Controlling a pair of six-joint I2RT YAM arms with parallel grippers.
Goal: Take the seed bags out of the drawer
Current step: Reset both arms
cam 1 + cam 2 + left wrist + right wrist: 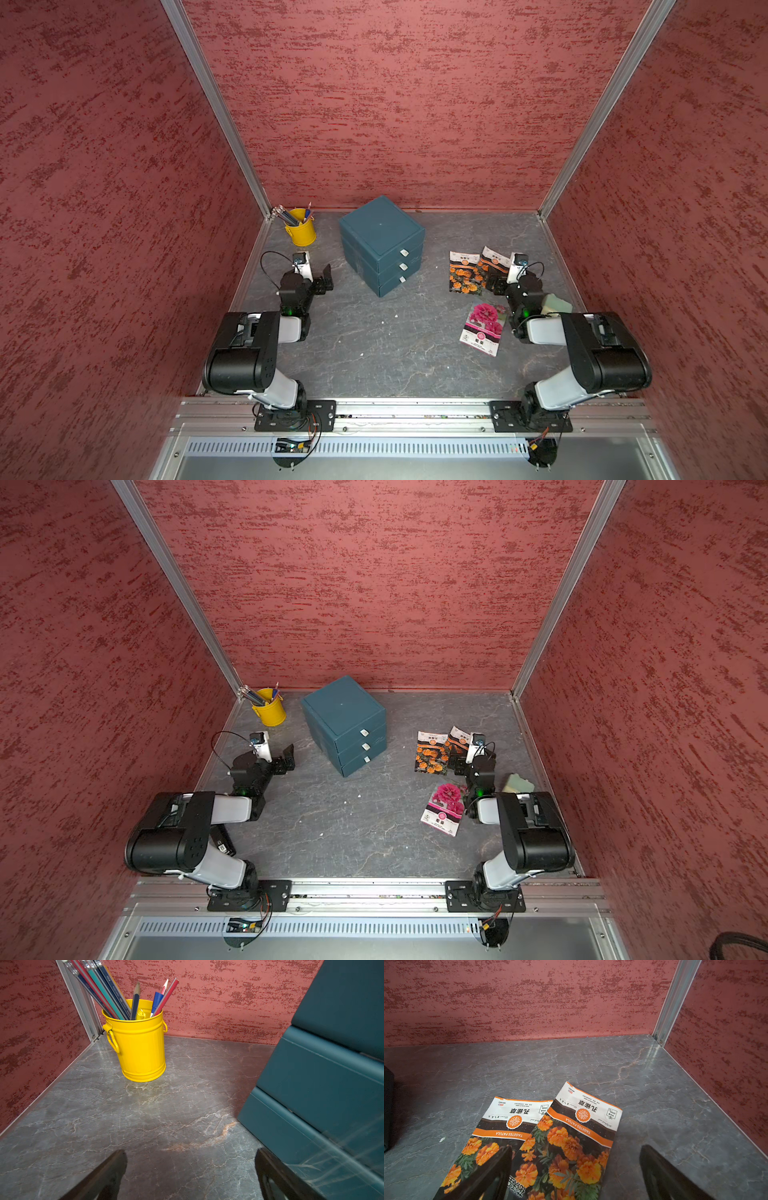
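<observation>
seed bags: 3 flat glossy packets, 2 orange-flowered, 1 pink-flowered packet; on grey marbled worktop, right of teal plastic 3-drawer cabinet.
handling: probably light, floppy, slippery; pinch an edge.
grippers: left gripper, right gripper both spread, empty.

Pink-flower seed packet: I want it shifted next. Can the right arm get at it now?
Probably yes: the glossy pink-flower seed packet lies uncovered on the grey marbled tabletop beside the right arm, whose end effector stands open and empty.
</observation>
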